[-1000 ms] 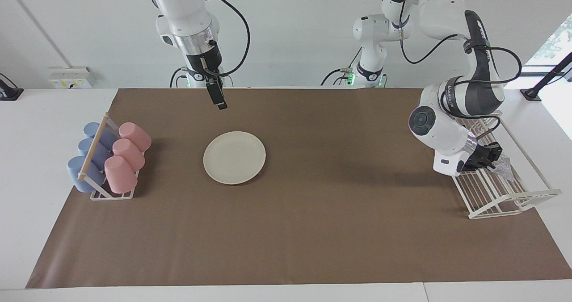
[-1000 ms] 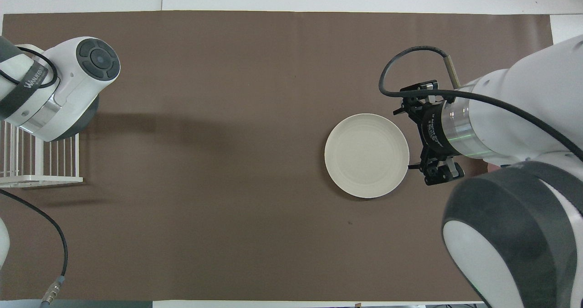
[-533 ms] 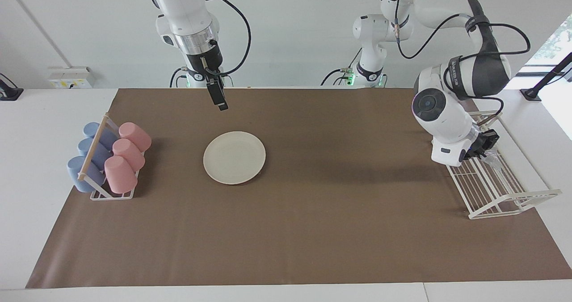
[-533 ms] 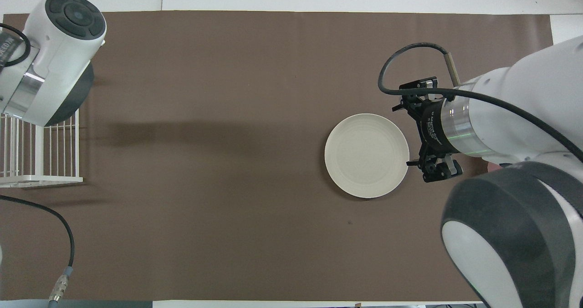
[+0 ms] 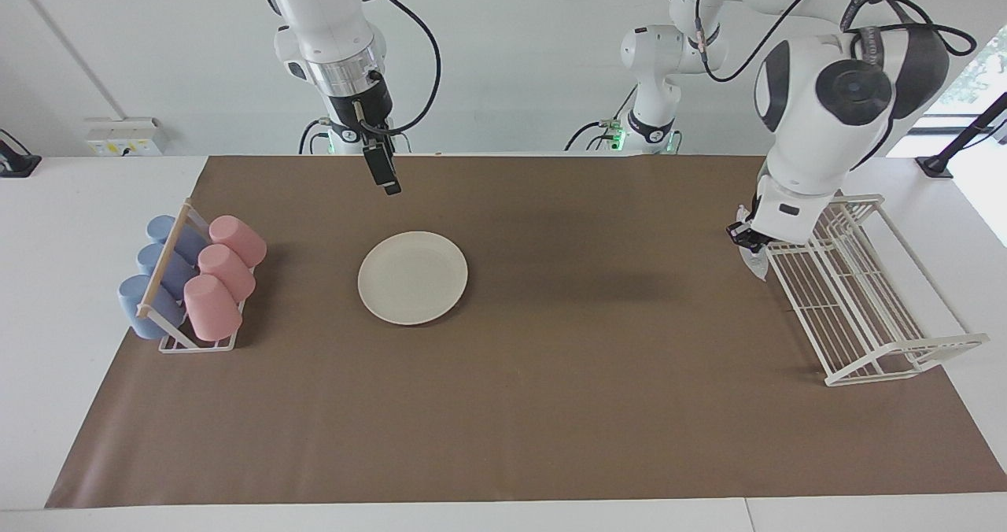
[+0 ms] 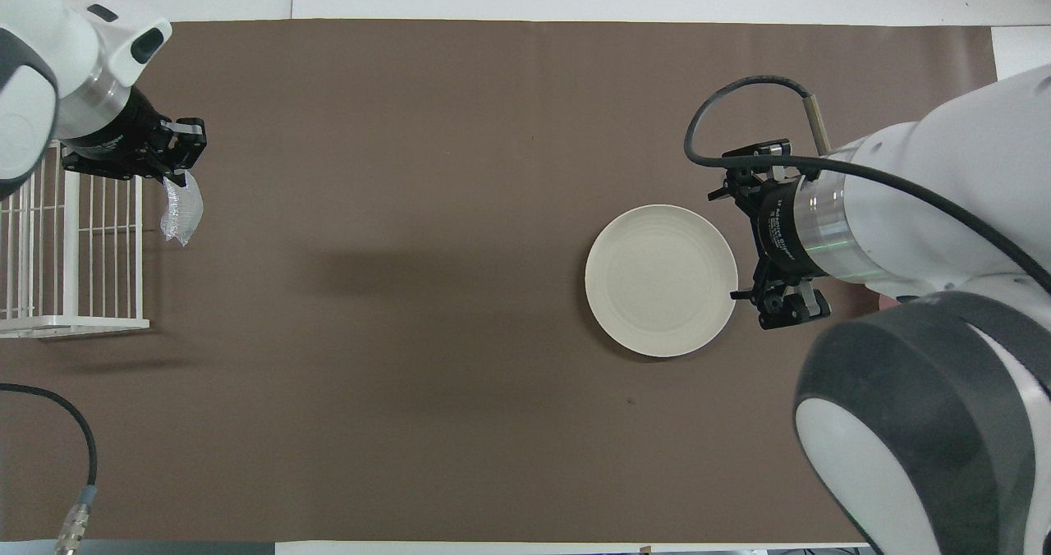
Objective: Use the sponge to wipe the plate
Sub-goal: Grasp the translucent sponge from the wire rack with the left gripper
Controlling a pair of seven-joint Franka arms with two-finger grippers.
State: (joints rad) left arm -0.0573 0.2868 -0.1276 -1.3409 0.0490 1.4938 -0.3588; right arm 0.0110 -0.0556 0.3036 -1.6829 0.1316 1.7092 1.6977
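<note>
Hanging from the pinched-shut left gripper (image 6: 176,179) over the brown mat, just beside the white wire rack (image 5: 865,312), the small silvery wrinkly mesh sponge (image 6: 181,214) looked light and limp; a top-edge hold suited it. The right gripper (image 5: 388,179) waited, fully open, above the mat by the round cream-white plate (image 5: 413,277)

Bare brown paper table cover (image 5: 598,374) lies between the white wire dish rack (image 5: 865,304) and the round cream-white plate (image 5: 413,277); the rack of pink and blue cups (image 5: 193,280) bounds the right arm's end.
</note>
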